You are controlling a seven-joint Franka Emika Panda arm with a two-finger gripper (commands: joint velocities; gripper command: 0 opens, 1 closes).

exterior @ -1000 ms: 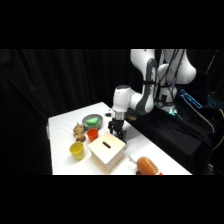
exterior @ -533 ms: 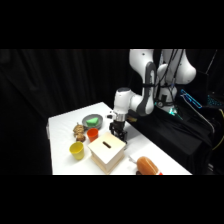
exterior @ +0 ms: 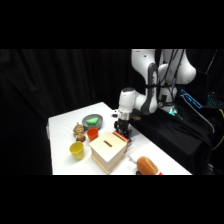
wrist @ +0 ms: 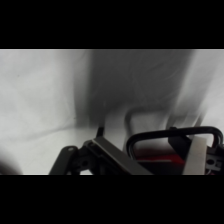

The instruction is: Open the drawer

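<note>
The pale tan wooden box (exterior: 106, 151) with a dark slot on top stands at the table's middle front. My gripper (exterior: 122, 134) hangs low at the box's back right side, where a thin reddish strip of the drawer (exterior: 126, 142) shows. In the wrist view a black loop handle (wrist: 172, 136) curves over the drawer's reddish front (wrist: 156, 156), beside my light finger (wrist: 197, 156). My black linkage (wrist: 102, 156) fills the bottom left, close to the handle. My gripper is open, not closed on the handle.
A yellow cup (exterior: 76, 150) stands left of the box. An orange cup (exterior: 92, 133), a brown object (exterior: 78, 131) and a grey bowl with a green object in it sit behind it. An orange cylinder (exterior: 148, 165) lies at the front right. The table's right edge runs near the arm.
My gripper has shifted slightly down and to the right, along the box's back right side. The drawer has slid out a little; the other objects have not moved.
</note>
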